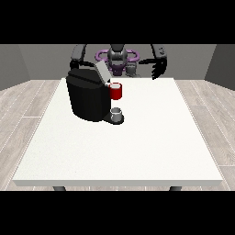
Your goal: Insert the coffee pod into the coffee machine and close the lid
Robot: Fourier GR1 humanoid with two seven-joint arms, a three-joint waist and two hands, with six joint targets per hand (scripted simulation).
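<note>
My hand at the view's right (157,69) hangs over the table's (137,151) far edge, fingers relaxed, holding nothing; the other hand's fingers, I cannot tell.

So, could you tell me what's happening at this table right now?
A humanoid robot sits behind the white table with a black coffee machine in front of it, lid raised. A red thing at the machine shows, and a grey thing sits on its base. The robot hand at the view's right hangs above the far edge, holding nothing.
</note>
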